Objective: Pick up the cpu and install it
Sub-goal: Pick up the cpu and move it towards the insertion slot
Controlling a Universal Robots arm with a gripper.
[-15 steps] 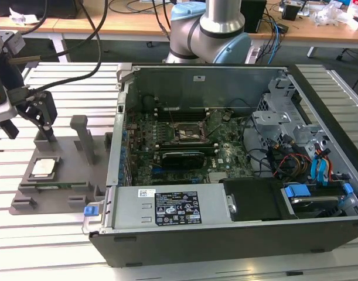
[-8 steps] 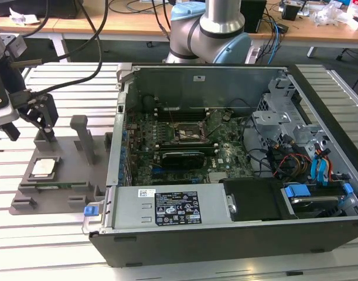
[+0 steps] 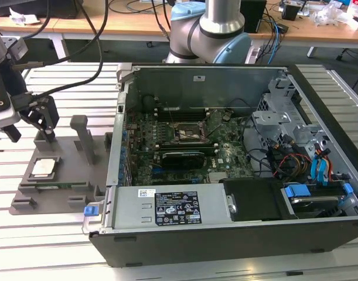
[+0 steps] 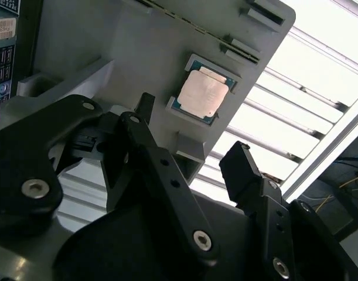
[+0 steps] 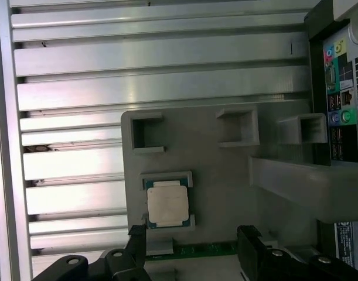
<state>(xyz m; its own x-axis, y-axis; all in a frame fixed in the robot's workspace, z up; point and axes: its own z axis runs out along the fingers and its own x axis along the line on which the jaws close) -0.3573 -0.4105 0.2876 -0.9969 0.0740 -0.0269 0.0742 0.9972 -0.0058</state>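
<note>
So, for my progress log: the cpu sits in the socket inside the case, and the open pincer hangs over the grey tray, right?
No. The first wrist view shows the cpu lying on the grey tray, not in the case; the open pincer does hang over that tray.

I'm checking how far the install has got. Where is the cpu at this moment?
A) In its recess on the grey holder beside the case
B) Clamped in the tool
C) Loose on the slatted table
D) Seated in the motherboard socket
A: the cpu lies in its recess on the grey holder, outside the computer case, while the tool hovers open near it, holding nothing.
</note>
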